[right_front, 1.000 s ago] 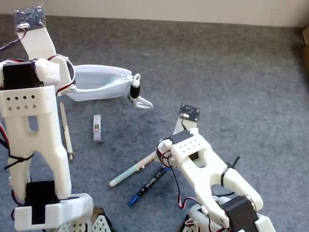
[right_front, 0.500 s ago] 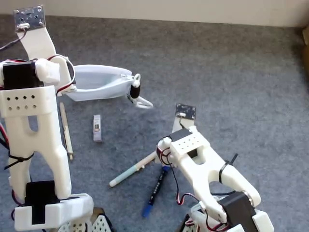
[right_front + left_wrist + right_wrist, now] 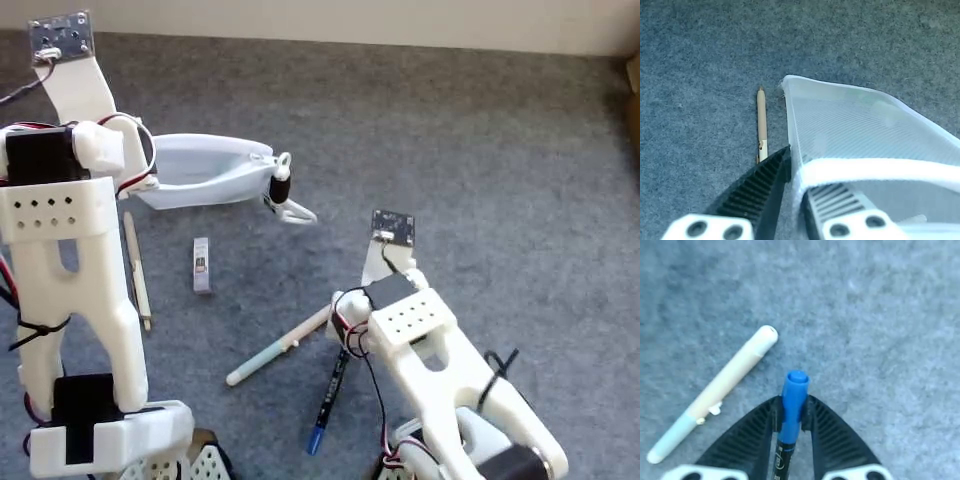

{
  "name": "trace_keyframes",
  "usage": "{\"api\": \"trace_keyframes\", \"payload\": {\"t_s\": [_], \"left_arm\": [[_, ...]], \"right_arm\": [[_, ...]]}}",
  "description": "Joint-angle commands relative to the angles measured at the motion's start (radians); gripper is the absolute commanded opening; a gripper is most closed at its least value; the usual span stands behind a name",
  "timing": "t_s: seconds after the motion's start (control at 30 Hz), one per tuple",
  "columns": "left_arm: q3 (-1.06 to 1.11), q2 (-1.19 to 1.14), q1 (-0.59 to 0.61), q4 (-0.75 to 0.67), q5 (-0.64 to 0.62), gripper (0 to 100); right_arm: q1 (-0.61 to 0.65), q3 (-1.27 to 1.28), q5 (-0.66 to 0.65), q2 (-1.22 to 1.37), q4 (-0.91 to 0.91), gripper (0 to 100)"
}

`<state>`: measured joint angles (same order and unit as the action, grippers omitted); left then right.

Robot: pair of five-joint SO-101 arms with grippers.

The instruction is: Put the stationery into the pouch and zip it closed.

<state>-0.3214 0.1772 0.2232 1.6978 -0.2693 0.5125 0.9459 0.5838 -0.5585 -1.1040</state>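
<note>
Right claw [image 3: 792, 402] clenched on blue pen [image 3: 794, 384], long axis in line with claw. Pouch [image 3: 205, 170] well apart, at left claw [image 3: 794, 171], which grips pouch rim.

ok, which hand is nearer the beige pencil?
Left. The left hand, shut on the pouch edge, sits right beside the beige pencil; the right hand, gripping the blue pen, is well away from it.

Ribbed translucent plastic pouch [image 3: 865, 125], fuzzy carpet [image 3: 500, 150]
</note>
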Motion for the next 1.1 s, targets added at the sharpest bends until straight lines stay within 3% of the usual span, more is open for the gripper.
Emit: {"api": "trace_keyframes", "payload": {"t_s": [0.0, 0.1, 0.37, 0.77, 0.97, 1.07], "left_arm": [[-0.012, 0.008, 0.001, -0.023, -0.008, 1], [-0.013, 0.01, -0.001, -0.023, -0.008, 1], [-0.013, 0.012, -0.001, -0.023, -0.008, 1], [-0.012, 0.01, -0.001, -0.023, -0.008, 1], [-0.012, 0.01, -0.001, -0.023, -0.008, 1], [-0.012, 0.01, -0.001, -0.023, -0.008, 1]], "right_arm": [[-0.007, -0.013, -0.012, -0.124, -0.002, 0.5], [-0.007, -0.013, -0.017, -0.206, 0.002, 0.5], [-0.005, -0.015, -0.262, -0.429, 0.004, 0.5], [-0.002, -0.243, -0.31, -0.518, 0.005, 0.5], [0.114, -0.397, -0.31, -0.516, 0.016, 0.5], [0.148, -0.441, -0.31, -0.516, 0.113, 0.5]]}}
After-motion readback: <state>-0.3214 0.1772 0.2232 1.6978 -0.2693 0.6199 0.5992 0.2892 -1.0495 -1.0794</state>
